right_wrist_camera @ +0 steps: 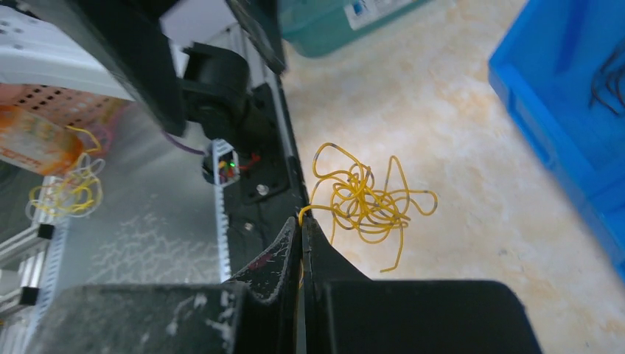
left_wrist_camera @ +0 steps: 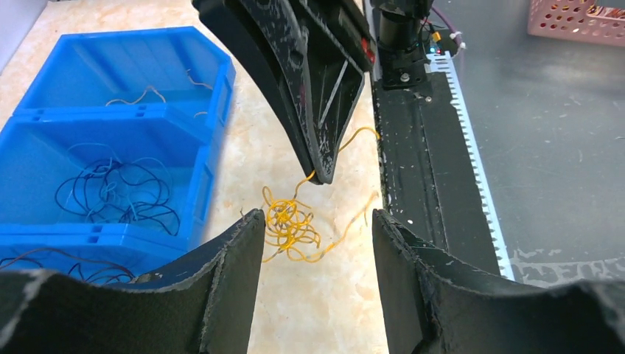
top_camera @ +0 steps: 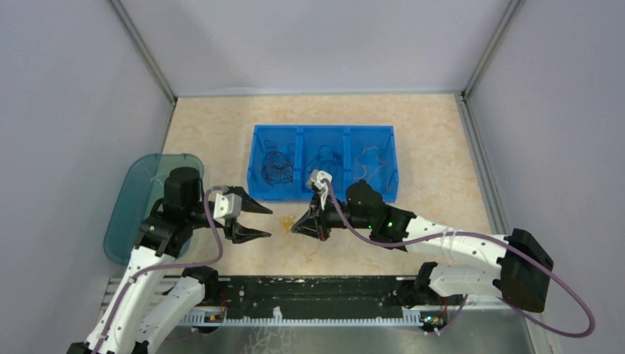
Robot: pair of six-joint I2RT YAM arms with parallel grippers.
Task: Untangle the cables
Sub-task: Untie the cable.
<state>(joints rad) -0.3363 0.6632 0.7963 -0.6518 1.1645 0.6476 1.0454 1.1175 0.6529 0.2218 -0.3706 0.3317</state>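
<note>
The table (top_camera: 442,147) was a pale beige slab with a marbled pattern, boxed in by plain grey walls (top_camera: 317,44) with metal posts in the far corners. A black rail (top_camera: 309,291) ran along the near edge. At the far middle sat a blue bin (top_camera: 324,128) with three compartments: dark cables (top_camera: 276,166) looped in the left and middle ones, a few pale wires (top_camera: 368,158) in the right. A teal tray (top_camera: 133,199) lay at the left edge.

The yellow cables (right_wrist_camera: 365,199) formed a loose curly knot hanging above the bare table, near of the bin and between the two arms. The right gripper (right_wrist_camera: 301,221) was closed with its jaws pressed together, pinching one strand of the yellow cables at the tips. The left gripper (left_wrist_camera: 317,215) stood open just left of the knot, its jaws apart and holding nothing.
</note>
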